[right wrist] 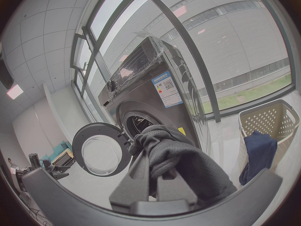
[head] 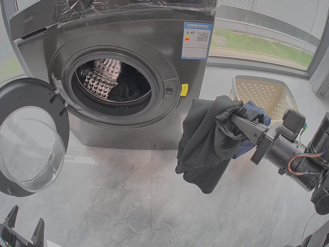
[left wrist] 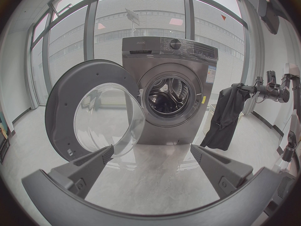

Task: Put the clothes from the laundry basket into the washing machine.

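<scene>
My right gripper [head: 236, 118] is shut on a dark grey garment [head: 205, 141] that hangs in the air to the right of the washing machine [head: 113, 35], clear of the floor. The same garment [right wrist: 178, 154] bunches over the gripper's fingers [right wrist: 139, 179] in the right wrist view. The machine's round door [head: 29, 138] is swung fully open to the left, and dark clothes [head: 130, 86] lie inside the drum. A blue garment [right wrist: 258, 156] drapes over the rim of the beige laundry basket [head: 265, 93]. My left gripper [left wrist: 150, 160] sits low at the front left, open and empty.
A glossy grey tiled floor [head: 130, 192] spreads in front of the machine. Tall windows [head: 267, 21] run behind the machine and the basket. The open door [left wrist: 94, 110] stands to the left of the drum opening [left wrist: 169, 94].
</scene>
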Controlling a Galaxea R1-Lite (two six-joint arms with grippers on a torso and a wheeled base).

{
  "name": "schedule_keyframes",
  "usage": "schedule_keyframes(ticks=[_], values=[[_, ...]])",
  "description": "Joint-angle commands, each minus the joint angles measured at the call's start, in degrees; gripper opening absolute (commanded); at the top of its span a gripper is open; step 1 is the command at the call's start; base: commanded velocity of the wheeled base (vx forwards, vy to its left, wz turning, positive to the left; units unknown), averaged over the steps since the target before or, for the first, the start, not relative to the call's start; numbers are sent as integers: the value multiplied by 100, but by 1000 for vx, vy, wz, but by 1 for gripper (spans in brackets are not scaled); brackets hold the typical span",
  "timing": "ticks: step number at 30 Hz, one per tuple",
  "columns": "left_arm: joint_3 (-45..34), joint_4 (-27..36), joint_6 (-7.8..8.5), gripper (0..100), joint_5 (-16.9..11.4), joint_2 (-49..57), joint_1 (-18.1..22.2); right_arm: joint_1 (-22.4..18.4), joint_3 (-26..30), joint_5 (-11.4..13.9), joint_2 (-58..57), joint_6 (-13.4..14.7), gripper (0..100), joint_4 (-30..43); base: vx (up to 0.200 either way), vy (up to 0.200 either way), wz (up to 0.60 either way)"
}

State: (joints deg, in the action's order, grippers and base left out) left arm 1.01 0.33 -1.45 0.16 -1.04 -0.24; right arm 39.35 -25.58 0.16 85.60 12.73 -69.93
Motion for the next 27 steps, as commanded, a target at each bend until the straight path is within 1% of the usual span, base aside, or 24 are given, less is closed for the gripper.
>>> schedule_keyframes(ticks=[1,4,25,27], values=[[-75,2,4,100,2,60,-2,2,0,2,9,2,0,-4,0,0,0],[-75,2,4,100,2,60,-2,2,0,2,9,2,0,-4,0,0,0],[-75,2,4,100,2,60,-2,-33,9,11,0,28,0,-4,0,200,0],[-75,2,13,100,2,60,-2,-24,-9,28,-17,63,0,-4,0,0,0]])
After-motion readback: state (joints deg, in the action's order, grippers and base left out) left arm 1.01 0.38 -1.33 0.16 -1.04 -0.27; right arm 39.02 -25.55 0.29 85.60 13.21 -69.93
